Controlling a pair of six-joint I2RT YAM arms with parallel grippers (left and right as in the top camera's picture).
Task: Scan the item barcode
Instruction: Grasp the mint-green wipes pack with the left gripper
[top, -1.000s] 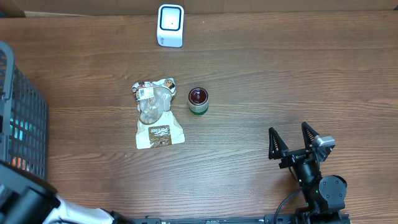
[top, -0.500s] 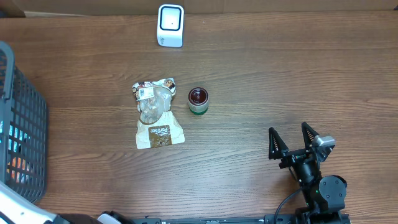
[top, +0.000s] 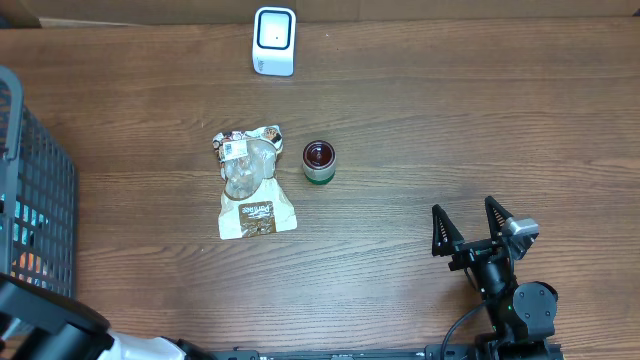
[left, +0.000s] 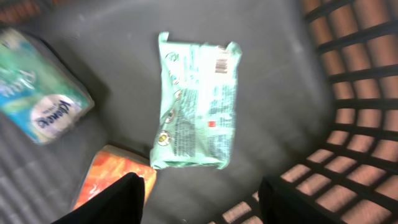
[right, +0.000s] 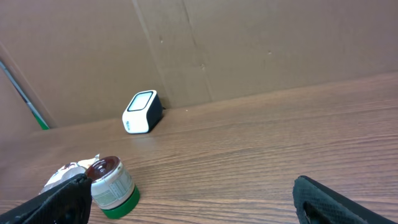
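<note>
My left pincer (left: 202, 196) hangs half open and empty inside the basket (left: 357, 93), over the mint-green packet (left: 199, 106) lying flat on its floor, barcode (left: 221, 62) up; my right pincer (top: 465, 208) gapes wide, empty, well above the tabletop (top: 450, 110), well apart from the scanner (top: 274, 40).

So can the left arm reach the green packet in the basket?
Probably yes. The left gripper hangs open right above the green packet, which lies flat on the basket floor with nothing on top; the tissue pack and orange packet sit off to the side.
</note>
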